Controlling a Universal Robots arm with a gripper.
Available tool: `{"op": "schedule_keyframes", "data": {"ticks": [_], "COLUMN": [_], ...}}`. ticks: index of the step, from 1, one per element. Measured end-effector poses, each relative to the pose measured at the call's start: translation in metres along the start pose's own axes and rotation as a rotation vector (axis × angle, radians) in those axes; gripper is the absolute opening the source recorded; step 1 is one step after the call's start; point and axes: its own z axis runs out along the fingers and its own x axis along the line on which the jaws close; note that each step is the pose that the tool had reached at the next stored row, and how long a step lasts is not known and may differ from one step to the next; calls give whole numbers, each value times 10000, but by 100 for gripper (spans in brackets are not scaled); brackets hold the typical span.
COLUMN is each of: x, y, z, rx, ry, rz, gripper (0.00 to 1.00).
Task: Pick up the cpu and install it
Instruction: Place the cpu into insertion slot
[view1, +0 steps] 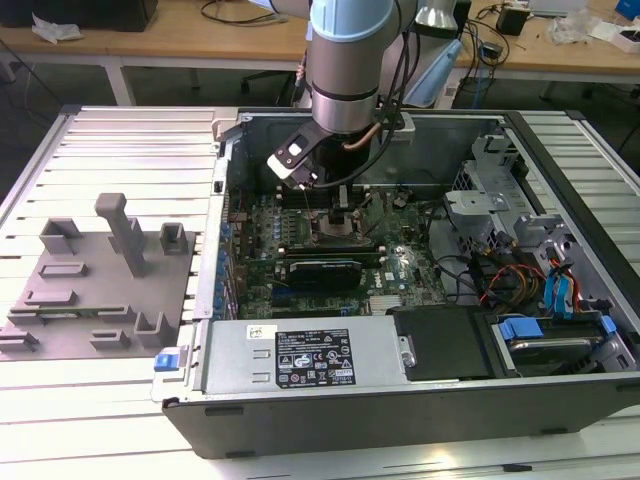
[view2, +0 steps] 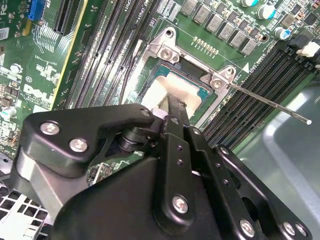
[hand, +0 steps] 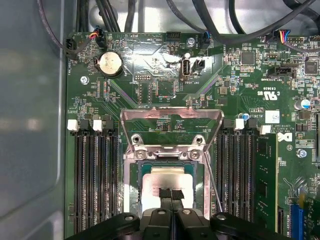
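The cpu (hand: 167, 178), a pale silver-white square, lies flat inside the black-framed socket (hand: 134, 180) on the green motherboard (hand: 160, 90). Its metal load plate (hand: 171, 119) is swung up and open. My gripper (hand: 169, 193) stands straight over the socket with its two fingers pressed together, and their tips rest on the middle of the cpu's top. In the second wrist view the cpu (view2: 175, 84) shows just past the closed fingertips (view2: 172, 107). In the exterior view the gripper (view1: 344, 214) reaches down into the open computer case.
Memory slots (hand: 97, 175) flank the socket on both sides. The thin socket lever (view2: 265, 102) sticks out to one side. A grey fixture plate with blocks (view1: 100, 290) lies at the exterior view's left. Drive bays and cables (view1: 540, 280) fill the case's right side.
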Motion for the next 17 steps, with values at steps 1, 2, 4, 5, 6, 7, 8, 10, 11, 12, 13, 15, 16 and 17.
{"op": "schedule_keyframes", "data": {"ticks": [1, 2, 4, 5, 6, 7, 8, 10, 11, 12, 13, 15, 16, 17], "x": [0, 0, 0, 0, 0, 1, 1, 0, 0, 1, 0, 1, 0, 0], "y": [0, 0, 0, -1, -1, -1, -1, -3, -4, -5, -5, -6, -7, -7], "z": [0, 0, 3, 22, 23, 28, 32, 41, 46, 53, 64, 85, 91, 94], "rx": [-1, 0, -10, -133, -135, -137, -137, -135, -136, -137, -136, -137, -135, -134], "ry": [0, 0, 0, -4, -1, 2, 1, -2, 0, 1, -1, 0, -5, -6], "rz": [0, 0, 0, 1, 1, 0, 1, 1, 1, 1, 0, 1, 1, 1], "gripper": [11, 11, 11, 11, 11, 11, 11, 11, 11, 11, 11, 11, 11, 11]}}
